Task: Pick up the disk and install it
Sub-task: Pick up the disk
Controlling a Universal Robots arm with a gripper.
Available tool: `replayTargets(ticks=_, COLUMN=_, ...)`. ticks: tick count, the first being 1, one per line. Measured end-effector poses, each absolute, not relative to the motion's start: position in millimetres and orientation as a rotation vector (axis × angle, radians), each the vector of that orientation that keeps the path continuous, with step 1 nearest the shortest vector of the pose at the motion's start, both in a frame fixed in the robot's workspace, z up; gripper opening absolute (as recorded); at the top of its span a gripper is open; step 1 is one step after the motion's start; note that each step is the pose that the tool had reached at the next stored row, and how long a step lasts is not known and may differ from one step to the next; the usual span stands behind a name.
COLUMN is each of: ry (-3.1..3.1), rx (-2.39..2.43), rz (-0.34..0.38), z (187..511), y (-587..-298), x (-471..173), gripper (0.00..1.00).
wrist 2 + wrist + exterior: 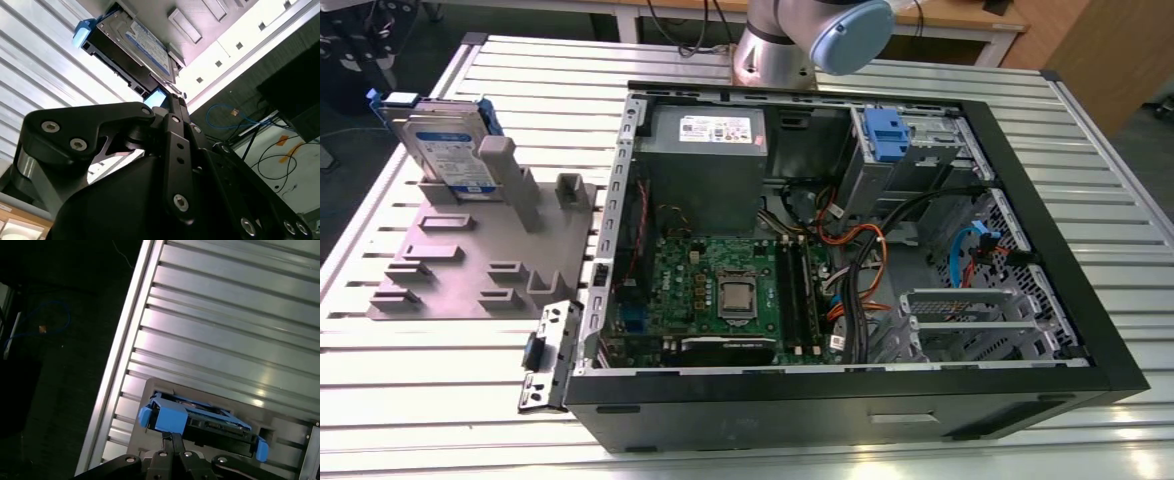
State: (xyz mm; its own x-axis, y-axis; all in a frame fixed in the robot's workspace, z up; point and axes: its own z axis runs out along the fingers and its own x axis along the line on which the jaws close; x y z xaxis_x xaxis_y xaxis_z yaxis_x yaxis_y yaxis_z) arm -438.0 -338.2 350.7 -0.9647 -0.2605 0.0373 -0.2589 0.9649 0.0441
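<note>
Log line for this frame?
stage: pre-grasp | disk: upright in grey holder, beside open PC case | gripper: shut, off the disk, holding nothing

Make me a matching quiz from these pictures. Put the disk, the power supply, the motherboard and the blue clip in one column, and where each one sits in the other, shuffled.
Things:
1. disk
2. power supply
3. motherboard
4. blue clip

Places:
A. flat on the floor of the open computer case
B. on the silver drive cage, in the case's far corner at the exterior view's right
C. standing on edge in the grey fixture, outside the case
D. inside the case, in its far corner at the exterior view's left

Pairs: 1-C, 2-D, 3-A, 4-B.
</note>
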Motion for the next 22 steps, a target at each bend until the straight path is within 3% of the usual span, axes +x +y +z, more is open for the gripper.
replayTargets(ticks=22, ry=-3.031, rx=0.628, rz=-0.055, z=350.8, y=-338.2, x=-438.3, gripper=0.11)
